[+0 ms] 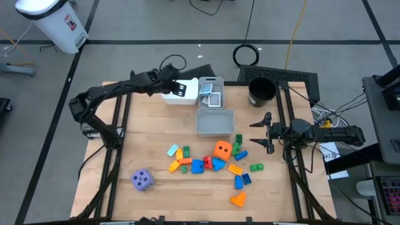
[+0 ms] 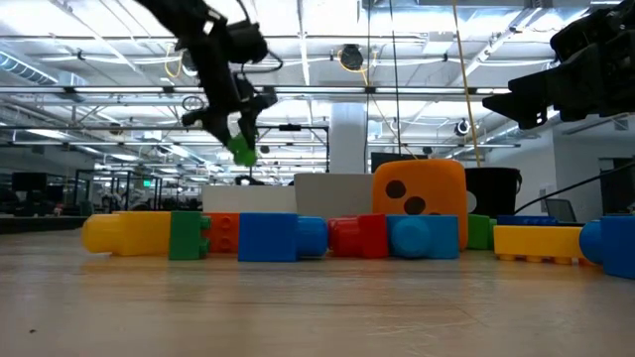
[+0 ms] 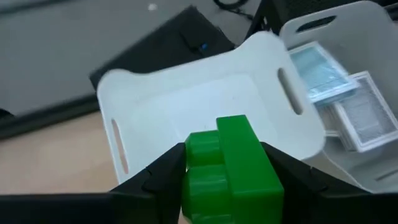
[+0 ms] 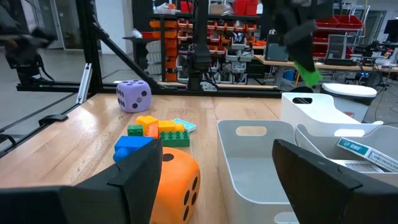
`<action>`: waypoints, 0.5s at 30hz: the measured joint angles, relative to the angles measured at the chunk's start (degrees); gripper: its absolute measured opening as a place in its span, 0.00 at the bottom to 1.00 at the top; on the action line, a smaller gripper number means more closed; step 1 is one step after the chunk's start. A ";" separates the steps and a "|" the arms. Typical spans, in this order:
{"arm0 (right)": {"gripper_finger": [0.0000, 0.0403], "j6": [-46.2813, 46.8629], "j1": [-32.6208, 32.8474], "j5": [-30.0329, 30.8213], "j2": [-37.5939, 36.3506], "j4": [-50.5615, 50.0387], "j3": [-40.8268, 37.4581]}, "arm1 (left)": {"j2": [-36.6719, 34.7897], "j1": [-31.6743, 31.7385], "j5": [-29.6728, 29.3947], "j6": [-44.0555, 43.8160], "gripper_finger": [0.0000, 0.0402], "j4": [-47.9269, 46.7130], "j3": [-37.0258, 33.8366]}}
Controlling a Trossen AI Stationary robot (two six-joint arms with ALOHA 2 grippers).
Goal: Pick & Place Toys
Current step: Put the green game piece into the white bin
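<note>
My left gripper (image 3: pixel 227 171) hangs over the white bin (image 1: pixel 181 94) at the table's far side, shut on a green block (image 3: pixel 227 165). The same block shows in the low view (image 2: pixel 241 149), high above the table. Loose toys lie mid-table: an orange die (image 1: pixel 222 149), a purple die (image 1: pixel 142 180) and several coloured blocks (image 1: pixel 197 164). Picture cards (image 1: pixel 211 97) lie in a second bin beside the white one. My right gripper (image 1: pixel 265 131) waits open at the table's right edge, level, with nothing between its fingers. My left gripper pinches the green block by two opposite sides (image 3: pixel 264 177) between its two fingers. The fingers slant down toward the table's far side. The block is lifted clear, over the white bin's open inside (image 3: pixel 199 102).
An empty grey bin (image 1: pixel 215 122) stands just nearer than the card bin (image 1: pixel 211 81). A black cup (image 1: pixel 261 90) stands at the far right. Bare wood (image 1: pixel 144 137) lies on the table's left half, between the bins and the purple die.
</note>
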 joint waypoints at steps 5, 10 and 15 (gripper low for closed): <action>0.69 0.00 0.00 0.00 0.00 -0.01 0.02 | 0.02 3.05 3.26 0.20 0.49 7.11 -4.53; 0.69 0.01 0.00 0.00 -0.02 -0.01 0.02 | 0.02 3.57 3.19 0.03 0.48 8.81 -4.67; 0.69 0.00 0.00 0.00 0.00 -0.01 0.02 | 0.02 3.55 3.19 0.95 0.60 8.69 -4.67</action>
